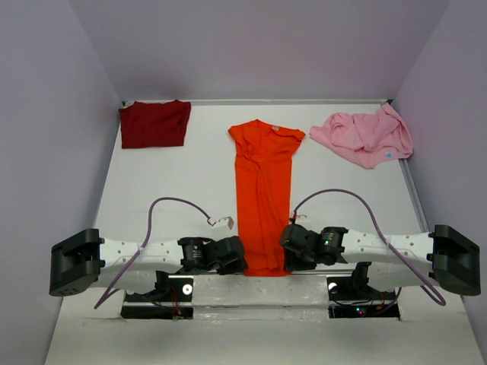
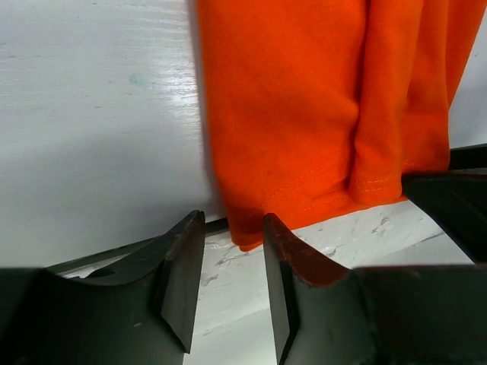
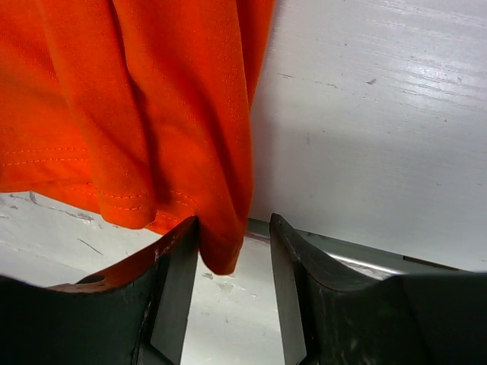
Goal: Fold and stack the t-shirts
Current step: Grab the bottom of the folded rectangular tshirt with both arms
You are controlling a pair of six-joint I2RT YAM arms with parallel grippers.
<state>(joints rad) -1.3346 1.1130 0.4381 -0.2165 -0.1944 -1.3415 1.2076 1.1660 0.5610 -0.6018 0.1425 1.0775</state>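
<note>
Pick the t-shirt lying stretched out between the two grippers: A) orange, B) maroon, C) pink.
A: the orange t-shirt runs lengthwise down the middle, its hem corners at the left gripper and the right gripper; the maroon t-shirt and the pink t-shirt lie apart at the back.

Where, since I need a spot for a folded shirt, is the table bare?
Bare table: left, between maroon shirt and orange shirt; right, between orange shirt and pink shirt. Crowded: near edge, where left hand and right hand flank the orange hem.
</note>
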